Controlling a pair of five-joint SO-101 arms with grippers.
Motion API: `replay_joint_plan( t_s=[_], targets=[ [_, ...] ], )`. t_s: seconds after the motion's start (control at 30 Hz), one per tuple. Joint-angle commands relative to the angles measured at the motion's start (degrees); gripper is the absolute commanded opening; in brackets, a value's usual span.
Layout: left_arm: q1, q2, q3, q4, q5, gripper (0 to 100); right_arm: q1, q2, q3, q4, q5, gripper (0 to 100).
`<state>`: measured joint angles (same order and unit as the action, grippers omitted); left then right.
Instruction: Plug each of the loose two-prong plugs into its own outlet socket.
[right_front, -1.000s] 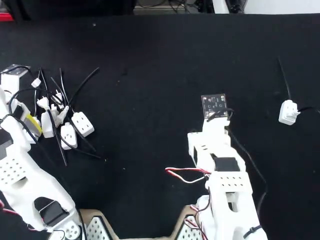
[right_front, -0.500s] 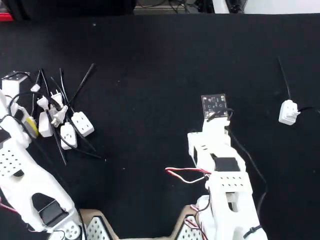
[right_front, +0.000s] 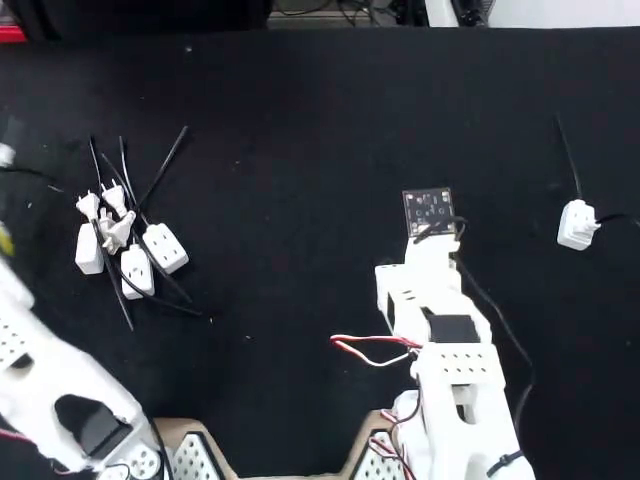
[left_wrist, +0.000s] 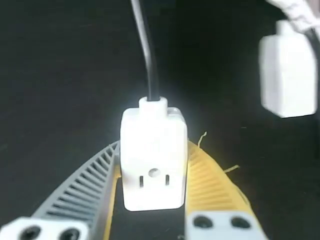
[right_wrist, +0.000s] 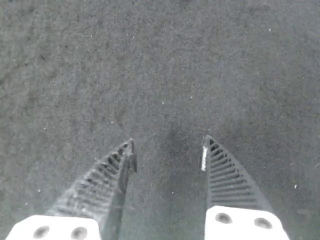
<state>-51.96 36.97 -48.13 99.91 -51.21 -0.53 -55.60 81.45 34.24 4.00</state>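
Clamping one outlet socket (left_wrist: 153, 170) in left gripper (left_wrist: 154, 147); three sockets (right_front: 135, 270), three plugs (right_front: 118, 232) piled; right gripper (right_wrist: 168, 141) fingers apart, empty.

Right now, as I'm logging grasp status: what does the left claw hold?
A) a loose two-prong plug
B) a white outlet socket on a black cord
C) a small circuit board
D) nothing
B: in the left wrist view the left claw is shut on a white outlet socket, its slotted face toward the camera and its black cord leading away.
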Motion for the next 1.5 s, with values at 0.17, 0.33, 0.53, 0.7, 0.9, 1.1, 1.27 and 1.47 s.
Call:
replay_joint_plan(
  t_s=[0.17,0.33,0.53,0.7,0.9,1.1,1.27,1.47],
  targets=[
    [-1.54,-17.85,-2.15,0.97,11.96,3,1.49,-1.45,-0.57,-1.05,0.00,19.8],
    [10.15,-32.70,17.10,0.97,16.44,3,7.91,-1.54,-1.01,-1.32,-0.53,19.8],
    [37.67,-54.15,46.90,-0.53,27.25,3,10.90,-1.54,-1.36,-1.32,-0.62,19.8],
    [62.90,-62.51,71.34,-19.78,39.12,3,10.90,-1.36,-0.31,-2.90,-0.62,19.8],
    [74.59,-62.15,89.27,-43.96,44.40,5,10.99,-1.45,1.63,-5.45,-0.62,19.8],
    [75.12,-56.44,95.08,-52.66,51.78,26,10.90,-1.45,1.54,-5.45,-0.44,19.8],
    [74.51,-52.22,94.90,-52.92,52.13,23,10.90,-1.45,1.54,-5.45,-0.44,19.8],
    [71.52,-51.96,93.32,-52.92,52.04,22,10.02,-1.45,1.71,-5.45,-0.18,19.8]
  ],
)
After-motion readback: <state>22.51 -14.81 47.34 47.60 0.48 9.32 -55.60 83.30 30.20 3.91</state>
